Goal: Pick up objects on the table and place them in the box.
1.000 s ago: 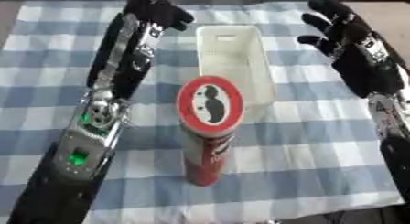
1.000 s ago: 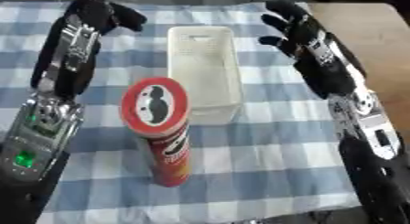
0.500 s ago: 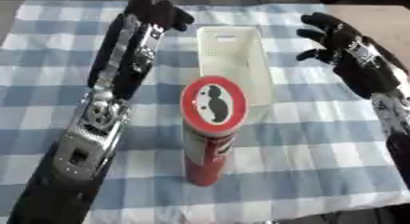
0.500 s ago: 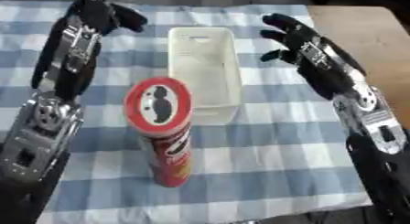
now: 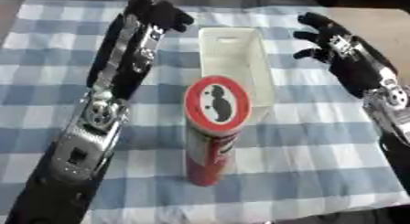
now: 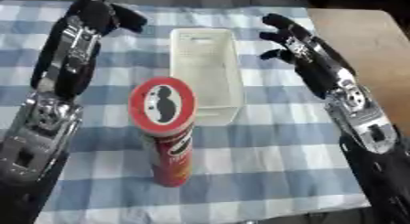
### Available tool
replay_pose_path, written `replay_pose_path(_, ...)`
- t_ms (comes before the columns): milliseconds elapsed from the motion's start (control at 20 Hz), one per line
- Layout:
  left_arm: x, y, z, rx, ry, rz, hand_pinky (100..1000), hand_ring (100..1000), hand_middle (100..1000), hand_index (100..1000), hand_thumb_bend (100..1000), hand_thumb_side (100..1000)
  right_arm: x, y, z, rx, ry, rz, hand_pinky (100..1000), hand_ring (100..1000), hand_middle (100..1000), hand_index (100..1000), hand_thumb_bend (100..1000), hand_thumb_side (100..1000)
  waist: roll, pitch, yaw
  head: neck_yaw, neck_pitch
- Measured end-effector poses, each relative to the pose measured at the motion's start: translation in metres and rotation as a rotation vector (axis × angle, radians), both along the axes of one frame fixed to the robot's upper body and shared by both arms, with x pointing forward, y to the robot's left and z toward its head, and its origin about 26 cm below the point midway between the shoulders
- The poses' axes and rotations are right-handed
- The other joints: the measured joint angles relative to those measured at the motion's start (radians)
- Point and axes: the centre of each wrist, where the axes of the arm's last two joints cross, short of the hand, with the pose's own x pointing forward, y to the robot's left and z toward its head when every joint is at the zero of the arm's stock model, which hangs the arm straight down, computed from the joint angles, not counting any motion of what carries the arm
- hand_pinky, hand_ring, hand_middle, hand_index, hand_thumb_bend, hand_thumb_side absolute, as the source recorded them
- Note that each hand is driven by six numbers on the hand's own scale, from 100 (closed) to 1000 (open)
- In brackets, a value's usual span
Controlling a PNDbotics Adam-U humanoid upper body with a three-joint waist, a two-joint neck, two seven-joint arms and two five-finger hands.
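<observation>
I see the can (image 6: 166, 131) standing upright on the tablecloth (image 6: 264, 159), just in front of the box (image 6: 207, 72). My left hand (image 5: 159, 10) sits left of the box's far end, my right hand (image 6: 287, 35) to its right, both apart from it.

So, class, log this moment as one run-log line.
red cylindrical chip can: upright, untouched | white plastic box: empty | left hand: open | right hand: open
</observation>
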Motion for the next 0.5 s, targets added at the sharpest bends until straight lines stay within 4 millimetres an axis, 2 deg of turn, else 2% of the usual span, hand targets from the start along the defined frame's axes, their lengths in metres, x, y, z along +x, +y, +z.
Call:
replay_pose_path(50,0.000,0.001,0.000,0.003,0.000,0.001,604,649,800,927,140,1000,0.001,0.003,0.003,-0.003,-0.007,0.009,671,866,968,1000,100,889,-0.001,0.000,0.000,0.000,0.000)
replay_pose_path(200,0.000,0.001,0.000,0.004,0.001,0.000,604,650,800,927,140,1000,0.002,0.010,0.009,-0.006,-0.032,0.021,597,815,895,1000,100,884,-0.003,-0.005,-0.001,0.000,0.000)
replay_pose_path(500,0.000,0.001,0.000,0.006,0.007,-0.002,605,650,800,927,139,1000,0.001,0.034,0.016,-0.010,-0.091,0.003,610,825,893,1000,100,921,-0.004,-0.009,0.009,0.000,0.000)
